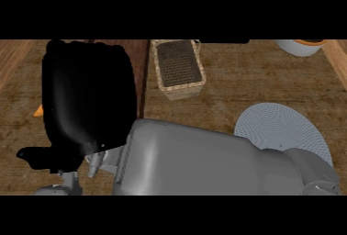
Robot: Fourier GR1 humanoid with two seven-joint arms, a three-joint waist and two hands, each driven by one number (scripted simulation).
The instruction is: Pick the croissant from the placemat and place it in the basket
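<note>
Listing what we are seeing: a large black hand (pixel 85 98) is looming at the left, its fingers' state impossible for us to tell; a grey forearm (pixel 203 160) is covering the lower middle; a rectangular woven wicker basket (pixel 180 69) is standing above; a round pale-blue woven placemat (pixel 284 126) is lying bare at right. We are seeing only an orange tip of the croissant behind the hand. We are judging that, working half blind, we risk missing the basket or knocking it.

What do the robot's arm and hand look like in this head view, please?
A bulky, smooth grey forearm with rounded segments fills the lower view. The right hand is a large glossy black shape, with small grey mechanical parts under it. No cables or markings show.
</note>
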